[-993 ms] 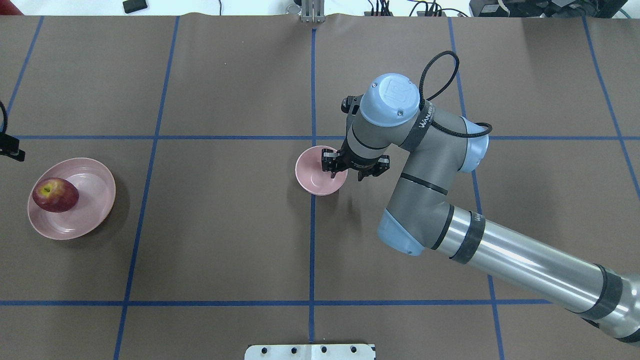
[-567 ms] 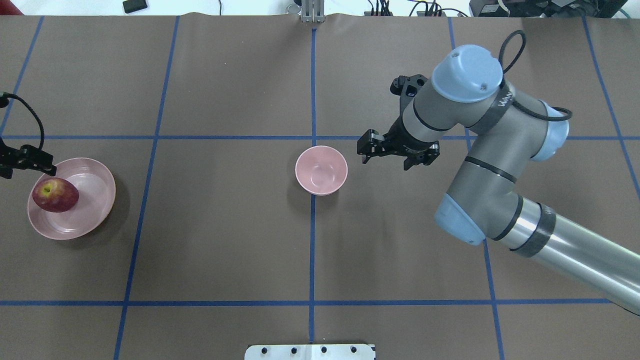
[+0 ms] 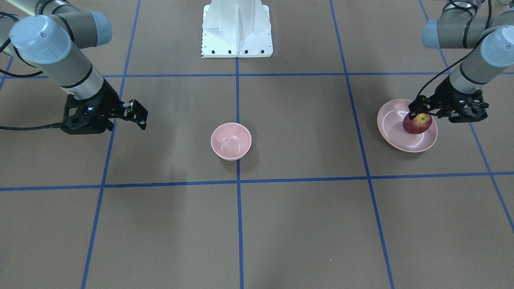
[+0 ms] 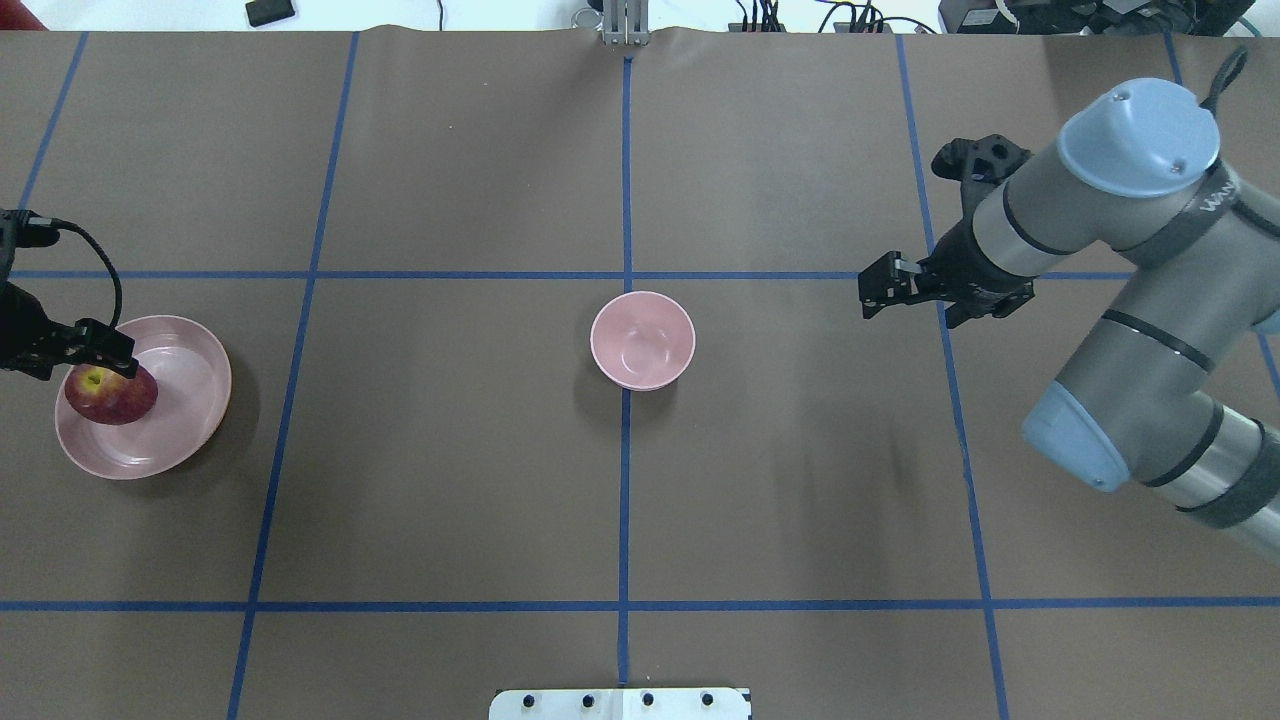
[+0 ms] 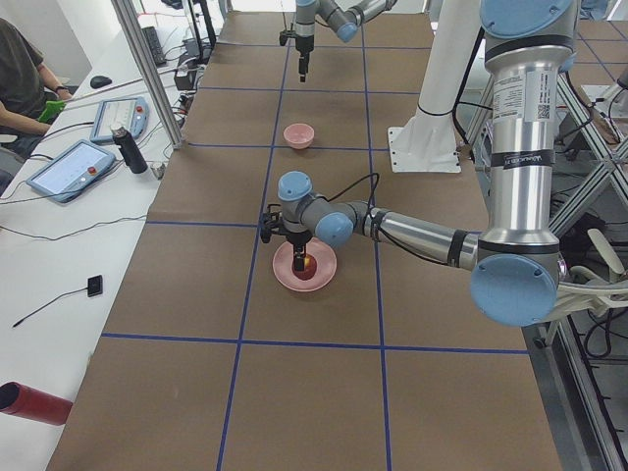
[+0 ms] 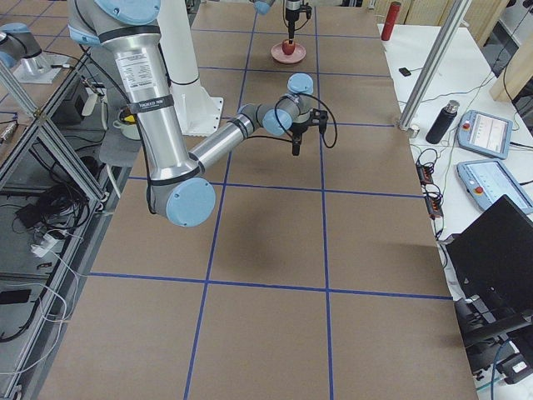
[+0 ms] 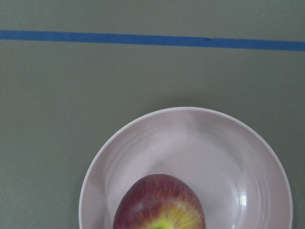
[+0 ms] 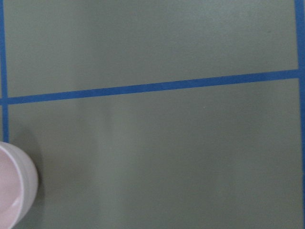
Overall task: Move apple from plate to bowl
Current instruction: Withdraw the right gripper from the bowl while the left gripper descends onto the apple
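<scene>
The left gripper [image 3: 447, 111] stood with its jaws spread wide above the plate [image 3: 391, 132], holding nothing; one of its fingers hung over the top of the apple [image 3: 417, 124], and whether it touched the skin could not be told. The right gripper [image 3: 102, 118] was also wide apart and held nothing, above the bare table [image 3: 305, 224], well to the side of the bowl [image 3: 231, 141].

In the overhead view the left arm was cut off by the frame's edge; neither wrist view showed any fingers. The left wrist view cut the apple at its lower edge; the right one caught only a sliver of the bowl's rim.

The apple lay on the plate, toward one side, dark red, faintly streaked, yellow-green round the stem. The plate was shallow, glossy pale pink with faint concentric rings; the bowl was small, deep and round, the same pink. The table wore a matt brown sheet crossed by blue tape lines [image 3: 237, 180].
</scene>
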You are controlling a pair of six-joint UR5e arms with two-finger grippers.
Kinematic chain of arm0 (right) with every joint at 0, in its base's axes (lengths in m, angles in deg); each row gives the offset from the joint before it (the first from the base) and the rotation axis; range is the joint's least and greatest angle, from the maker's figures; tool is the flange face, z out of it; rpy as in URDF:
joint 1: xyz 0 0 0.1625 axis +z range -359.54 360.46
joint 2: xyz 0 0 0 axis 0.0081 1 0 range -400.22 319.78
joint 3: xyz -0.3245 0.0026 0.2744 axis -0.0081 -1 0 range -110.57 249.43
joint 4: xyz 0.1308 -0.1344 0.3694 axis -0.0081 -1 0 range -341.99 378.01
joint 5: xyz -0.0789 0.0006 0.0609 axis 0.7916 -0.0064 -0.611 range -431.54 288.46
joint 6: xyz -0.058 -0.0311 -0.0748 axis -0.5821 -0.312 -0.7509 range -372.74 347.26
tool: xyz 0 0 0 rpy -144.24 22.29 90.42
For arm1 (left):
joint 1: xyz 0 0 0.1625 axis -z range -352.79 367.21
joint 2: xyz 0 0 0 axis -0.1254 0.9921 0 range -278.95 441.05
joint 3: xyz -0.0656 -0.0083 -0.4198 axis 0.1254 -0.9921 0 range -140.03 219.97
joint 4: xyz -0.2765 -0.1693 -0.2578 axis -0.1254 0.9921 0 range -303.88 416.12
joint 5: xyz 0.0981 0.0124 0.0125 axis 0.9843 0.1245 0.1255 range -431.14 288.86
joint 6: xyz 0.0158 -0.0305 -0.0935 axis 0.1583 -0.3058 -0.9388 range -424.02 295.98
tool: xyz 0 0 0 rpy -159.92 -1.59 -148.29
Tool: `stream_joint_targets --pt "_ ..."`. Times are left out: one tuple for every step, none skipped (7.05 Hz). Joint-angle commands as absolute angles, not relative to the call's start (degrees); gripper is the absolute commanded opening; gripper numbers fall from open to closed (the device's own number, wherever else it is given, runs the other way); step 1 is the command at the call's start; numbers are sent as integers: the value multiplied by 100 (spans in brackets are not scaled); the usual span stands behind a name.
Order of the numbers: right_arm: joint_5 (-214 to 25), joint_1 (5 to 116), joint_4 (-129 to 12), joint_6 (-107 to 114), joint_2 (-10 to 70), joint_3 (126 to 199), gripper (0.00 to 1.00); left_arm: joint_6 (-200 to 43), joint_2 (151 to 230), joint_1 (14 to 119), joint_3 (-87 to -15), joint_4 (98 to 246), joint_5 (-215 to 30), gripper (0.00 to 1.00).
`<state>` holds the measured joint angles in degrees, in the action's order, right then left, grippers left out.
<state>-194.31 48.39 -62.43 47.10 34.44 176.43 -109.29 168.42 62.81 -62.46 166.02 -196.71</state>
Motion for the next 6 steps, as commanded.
stream_joint_targets --pt "-19432 5204 -6241 3924 3992 17736 100 -10946 16842 6188 -6085 16781 -19621 98" --pt "-19432 5327 -6241 3651 4193 17823 100 -10946 16842 6187 -5867 17027 -19621 98" --pt "-19432 5372 -6241 3570 4283 17876 100 -10963 16842 6187 -5769 17186 -19630 98" --pt "-19432 5477 -6241 3517 4344 17885 100 -10946 16851 6127 -5724 17196 -19621 98" --pt "-19450 5678 -6241 3186 4510 17963 100 -10946 16851 6117 -5698 17196 -19630 98" --pt "-19632 5915 -6249 2904 4608 18016 100 -10954 16851 6048 -5698 17196 -19630 97"
